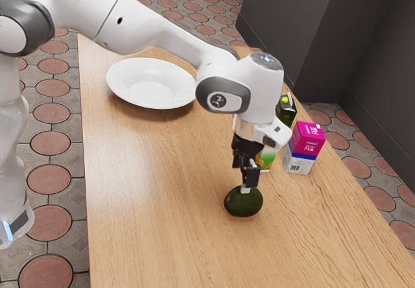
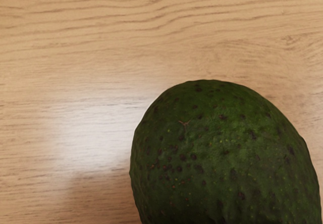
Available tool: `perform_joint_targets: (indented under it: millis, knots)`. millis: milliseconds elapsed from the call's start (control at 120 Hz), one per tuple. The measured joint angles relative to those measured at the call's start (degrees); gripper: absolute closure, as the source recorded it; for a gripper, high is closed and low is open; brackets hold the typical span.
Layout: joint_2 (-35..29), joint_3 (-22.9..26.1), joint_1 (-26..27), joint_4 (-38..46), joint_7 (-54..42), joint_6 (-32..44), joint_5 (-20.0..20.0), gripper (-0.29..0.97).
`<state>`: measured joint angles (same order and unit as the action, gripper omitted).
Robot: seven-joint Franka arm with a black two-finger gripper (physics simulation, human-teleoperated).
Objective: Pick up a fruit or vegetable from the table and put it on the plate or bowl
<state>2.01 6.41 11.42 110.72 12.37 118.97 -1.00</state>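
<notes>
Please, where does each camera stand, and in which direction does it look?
Exterior view: stands high beside the table and looks down across it at the plate and the avocado; the white arm and the gripper show.
Wrist view: sits on the hand and looks down at the avocado from close above.
Shared: the avocado and the wooden table.

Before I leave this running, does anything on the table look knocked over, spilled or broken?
Nothing stands out: the avocado lies whole under the gripper, the plate sits flat, and the bottle and carton stand upright.
</notes>
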Motion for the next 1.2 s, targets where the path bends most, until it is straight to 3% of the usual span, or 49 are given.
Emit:
perform_joint_targets:
  millis: [1008,1200]
  knots:
    - [6.49,-0.06,1.94,-0.36,1.29,4.79,0.11,0.00]
    - [6.80,-0.10,1.91,-0.20,2.76,5.25,0.48,0.23]
